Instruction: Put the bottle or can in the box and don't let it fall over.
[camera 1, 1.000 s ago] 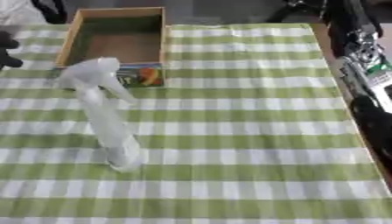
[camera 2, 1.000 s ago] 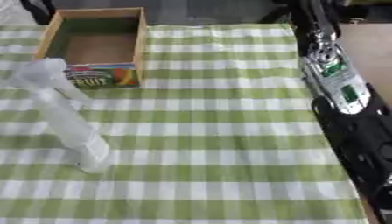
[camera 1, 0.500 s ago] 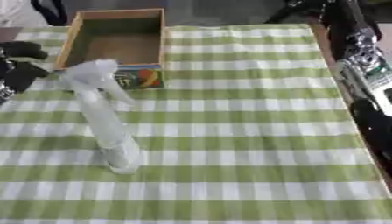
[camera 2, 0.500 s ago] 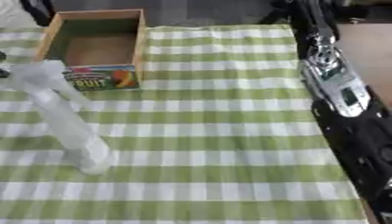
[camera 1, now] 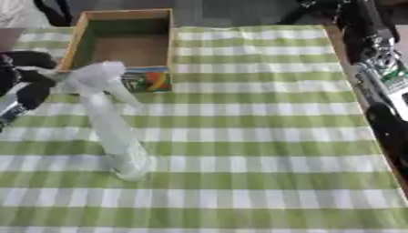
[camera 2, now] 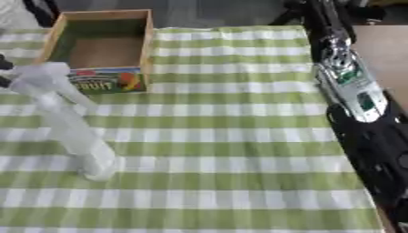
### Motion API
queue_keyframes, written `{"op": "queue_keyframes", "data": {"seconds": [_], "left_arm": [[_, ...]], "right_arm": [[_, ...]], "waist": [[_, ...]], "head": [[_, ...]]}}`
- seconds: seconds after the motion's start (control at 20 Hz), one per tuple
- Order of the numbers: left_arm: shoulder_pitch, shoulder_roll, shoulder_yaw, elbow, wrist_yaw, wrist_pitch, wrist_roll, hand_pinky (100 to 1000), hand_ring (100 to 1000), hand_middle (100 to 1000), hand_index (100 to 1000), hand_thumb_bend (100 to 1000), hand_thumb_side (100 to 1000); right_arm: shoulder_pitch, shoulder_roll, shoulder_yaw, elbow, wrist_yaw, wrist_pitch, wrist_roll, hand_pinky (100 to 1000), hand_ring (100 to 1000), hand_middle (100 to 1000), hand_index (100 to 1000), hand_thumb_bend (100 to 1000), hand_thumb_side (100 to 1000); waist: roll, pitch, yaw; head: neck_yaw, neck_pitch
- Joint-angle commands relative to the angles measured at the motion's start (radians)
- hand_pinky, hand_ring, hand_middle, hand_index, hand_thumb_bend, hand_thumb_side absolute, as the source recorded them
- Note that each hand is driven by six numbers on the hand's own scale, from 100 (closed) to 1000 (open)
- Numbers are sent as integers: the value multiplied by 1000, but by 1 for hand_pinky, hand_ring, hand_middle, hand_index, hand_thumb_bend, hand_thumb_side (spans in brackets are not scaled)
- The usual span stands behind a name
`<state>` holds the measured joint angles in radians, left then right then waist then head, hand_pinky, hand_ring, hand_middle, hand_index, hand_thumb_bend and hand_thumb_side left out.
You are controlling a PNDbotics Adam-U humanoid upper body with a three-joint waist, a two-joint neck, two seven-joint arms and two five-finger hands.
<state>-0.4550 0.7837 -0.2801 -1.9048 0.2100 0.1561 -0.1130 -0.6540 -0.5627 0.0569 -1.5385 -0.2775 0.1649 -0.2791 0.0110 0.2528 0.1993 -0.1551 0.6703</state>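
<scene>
Your table wears a green-and-white checked cloth [camera 1: 255,118] that runs nearly edge to edge, with dark floor beyond its far side. The translucent spray bottle [camera 1: 111,127] stands upright on it, left of centre. The wooden box [camera 1: 124,43], open-topped with a fruit label on its near wall, sits at the far left. Your left hand [camera 1: 28,77] is just beside the bottle's spray head, fingers curled, holding nothing. Your right arm [camera 2: 359,104] lies along the right edge; its fingers cannot be made out.
</scene>
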Motion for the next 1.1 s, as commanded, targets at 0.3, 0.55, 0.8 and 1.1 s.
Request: {"op": "queue_keyframes", "data": {"seconds": [0.3, 0.55, 0.8, 1.1], "left_arm": [[-10, 34, -19, -18, -16, 19, 9, 1000, 752, 811, 888, 479, 639], [-6, 28, -27, -25, -21, 18, 1, 1000, 757, 817, 896, 501, 630], [-2, 22, -31, -26, -28, 17, -9, 1000, 756, 814, 897, 511, 617], [-5, 14, -44, -23, -35, 23, -23, 1000, 753, 808, 889, 509, 609]], "right_arm": [[-12, -16, -2, -10, -2, -1, 3, 894, 813, 866, 856, 100, 788], [-9, -14, -2, -10, -3, -2, 3, 894, 813, 866, 857, 100, 789], [-6, -13, -2, -9, -5, -1, 3, 895, 813, 866, 857, 100, 790], [-5, -11, -1, -9, -6, -1, 4, 895, 813, 866, 857, 100, 790]], "waist": [[2, -16, -2], [2, -15, -3], [2, -14, -4], [0, -14, -5]], "head": [[9, -15], [10, -17], [12, -19], [15, -20]]}}
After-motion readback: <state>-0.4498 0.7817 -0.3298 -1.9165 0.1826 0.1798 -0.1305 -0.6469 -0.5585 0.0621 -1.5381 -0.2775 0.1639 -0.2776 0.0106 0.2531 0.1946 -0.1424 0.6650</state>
